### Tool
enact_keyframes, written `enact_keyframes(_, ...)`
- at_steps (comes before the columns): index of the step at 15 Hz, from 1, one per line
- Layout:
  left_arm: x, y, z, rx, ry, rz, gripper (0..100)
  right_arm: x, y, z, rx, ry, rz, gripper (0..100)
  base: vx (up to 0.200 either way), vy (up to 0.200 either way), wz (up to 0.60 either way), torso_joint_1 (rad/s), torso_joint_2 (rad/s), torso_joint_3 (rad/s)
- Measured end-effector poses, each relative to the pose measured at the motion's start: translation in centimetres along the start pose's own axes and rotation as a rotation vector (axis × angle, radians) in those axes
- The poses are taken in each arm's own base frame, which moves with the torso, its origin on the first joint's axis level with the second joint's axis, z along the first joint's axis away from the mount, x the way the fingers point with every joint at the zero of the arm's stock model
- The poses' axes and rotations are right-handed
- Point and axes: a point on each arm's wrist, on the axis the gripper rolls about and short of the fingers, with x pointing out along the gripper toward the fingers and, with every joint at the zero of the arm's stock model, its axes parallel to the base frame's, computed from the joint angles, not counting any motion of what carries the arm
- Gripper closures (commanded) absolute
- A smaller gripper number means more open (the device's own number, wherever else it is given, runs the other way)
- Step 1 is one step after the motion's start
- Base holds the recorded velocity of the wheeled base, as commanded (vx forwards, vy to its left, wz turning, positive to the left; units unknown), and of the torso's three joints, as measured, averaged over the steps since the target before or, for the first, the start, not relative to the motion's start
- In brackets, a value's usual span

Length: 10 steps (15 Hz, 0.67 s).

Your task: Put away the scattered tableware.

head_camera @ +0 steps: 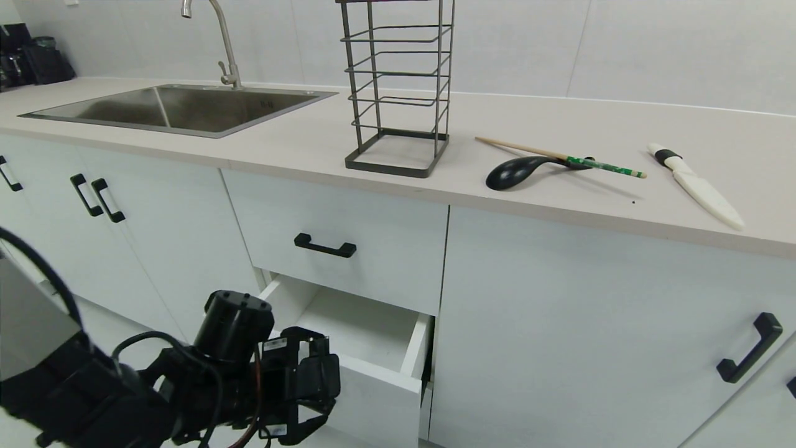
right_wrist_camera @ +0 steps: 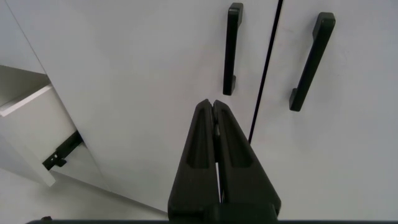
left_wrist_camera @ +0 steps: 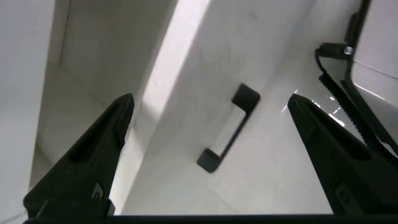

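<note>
On the counter lie a black spoon (head_camera: 519, 171), a pair of wooden chopsticks (head_camera: 559, 155) resting across its handle, and a white knife (head_camera: 696, 183) at the far right. The lower drawer (head_camera: 373, 336) below the counter is pulled out. My left gripper (head_camera: 320, 398) hovers open just in front of the drawer's front panel. In the left wrist view, the left gripper (left_wrist_camera: 211, 104) frames the drawer's black handle (left_wrist_camera: 227, 127) without touching it. My right gripper (right_wrist_camera: 213, 106) is shut with nothing in it, facing white cabinet doors.
A tall black wire rack (head_camera: 398, 93) stands mid-counter, left of the spoon. The steel sink (head_camera: 180, 109) and its faucet (head_camera: 224, 37) are at the far left. The closed upper drawer has a black handle (head_camera: 324, 246). Two black door handles (right_wrist_camera: 231, 50) (right_wrist_camera: 309, 62) face the right gripper.
</note>
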Motion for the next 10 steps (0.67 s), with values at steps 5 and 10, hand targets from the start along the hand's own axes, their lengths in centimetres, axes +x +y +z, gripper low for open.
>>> enact_keyframes(5,-3.0,-1.4,0.2,0.018,-0.035,0.021,0,0.0,0.0,0.0,0.000,0.000,-0.001,100,0.000,0.000,0.00,0.000,0.00,0.000)
enact_keyframes(10,-0.3,-0.4,0.4,0.017,-0.029,0.005,0,0.0,0.0,0.0,0.000,0.000,0.000,100,0.000,0.000,0.00,0.000,0.00,0.000)
